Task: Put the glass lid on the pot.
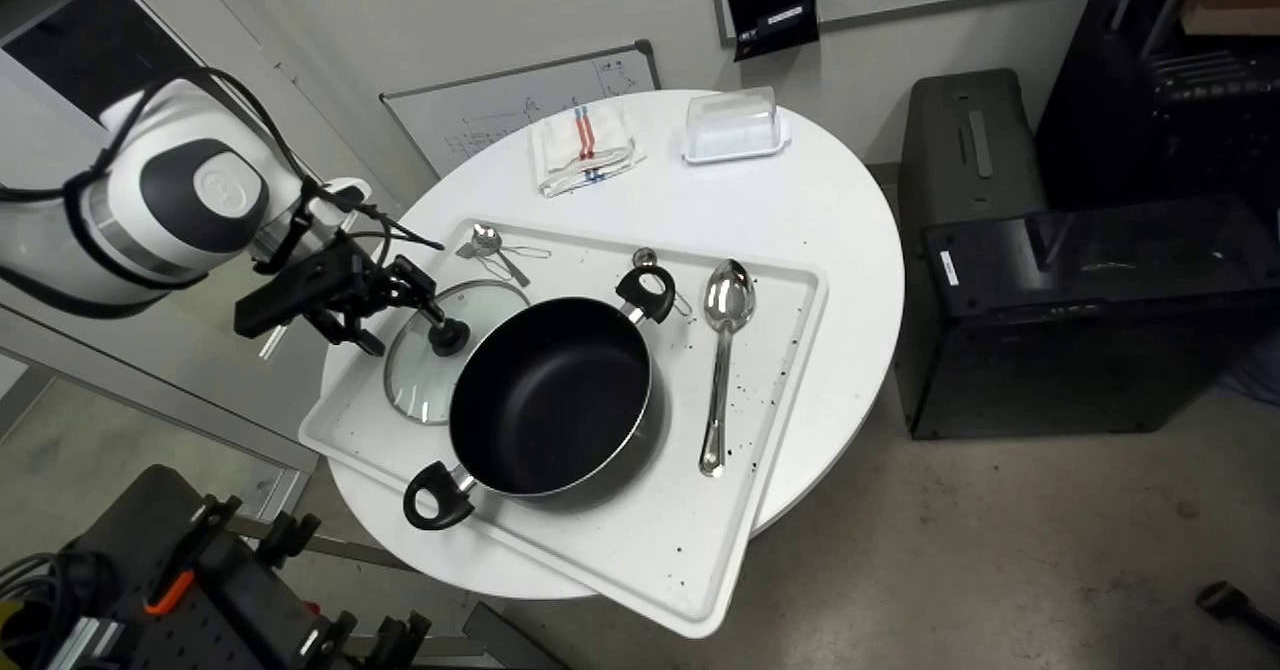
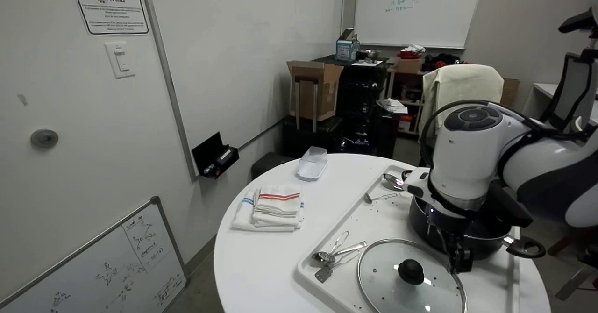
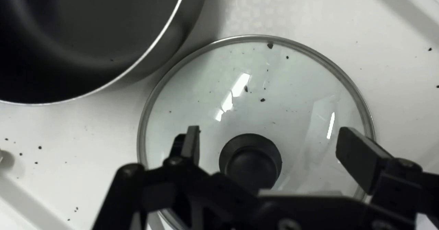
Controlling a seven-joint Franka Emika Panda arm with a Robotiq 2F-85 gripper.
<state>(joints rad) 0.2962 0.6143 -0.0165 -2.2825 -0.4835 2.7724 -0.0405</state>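
The glass lid (image 1: pixel 422 385) lies flat on the tray beside the pot, its black knob up. It also shows in an exterior view (image 2: pixel 385 287) and in the wrist view (image 3: pixel 291 82). The black pot (image 1: pixel 560 400) stands uncovered on the tray, its wall close to the lid's rim; I cannot tell whether they touch. It also shows in the wrist view (image 3: pixel 103 34). My gripper (image 1: pixel 405 332) is open and empty above the lid. In the wrist view the knob (image 3: pixel 252 166) shows between the spread fingers (image 3: pixel 269 147), nearer the left one. The arm hides part of the pot in an exterior view (image 2: pixel 426 222).
The white tray (image 1: pixel 650 570) has a raised rim and sits on a round white table (image 1: pixel 840 220). A large metal spoon (image 1: pixel 722 350) lies beside the pot. Small utensils (image 1: pixel 495 245) lie near the lid. Folded towels (image 1: pixel 585 145) and a clear-lidded box (image 1: pixel 735 128) stand farther back.
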